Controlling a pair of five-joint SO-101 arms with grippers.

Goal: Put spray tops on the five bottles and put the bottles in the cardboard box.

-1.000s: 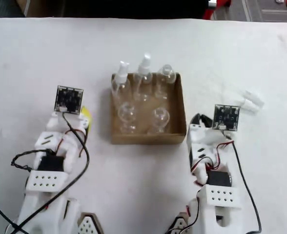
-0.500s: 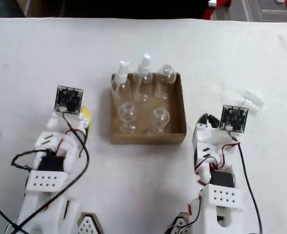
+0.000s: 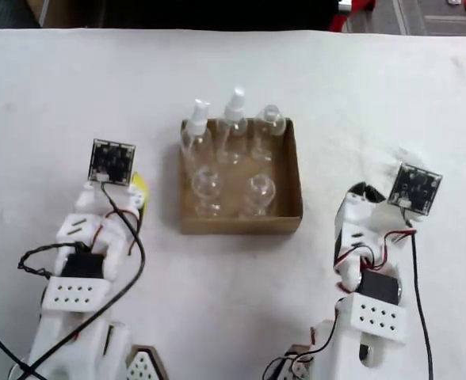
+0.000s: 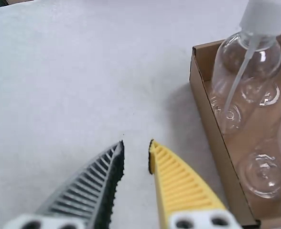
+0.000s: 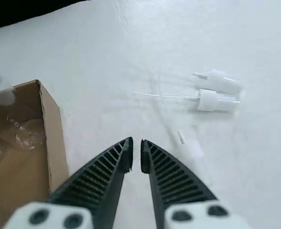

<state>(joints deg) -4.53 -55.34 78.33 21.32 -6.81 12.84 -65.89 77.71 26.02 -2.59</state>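
The cardboard box [image 3: 295, 170] sits mid-table with five clear bottles standing in it. The back-left bottle [image 3: 195, 136] and the back-middle bottle [image 3: 233, 127] wear white spray tops; the other three are bare-necked. Three loose spray tops [image 5: 221, 82] [image 5: 217, 101] [image 5: 190, 149] lie on the table right of the box, just ahead of my right gripper [image 5: 135, 142], which is shut and holds nothing. Left of the box, my left gripper [image 4: 136, 143] rests low over the table, its grey and yellow fingers nearly together and nothing between them. The capped bottles stand in the box's back row.
A white cloth [image 3: 74, 87] covers the whole table. The box wall [image 5: 52, 124] stands close beside my right gripper. Dark room edge and red items run along the table's far side.
My right arm has swung to the right, away from the box wall and toward the loose spray tops. The left arm and the bottles have not moved.
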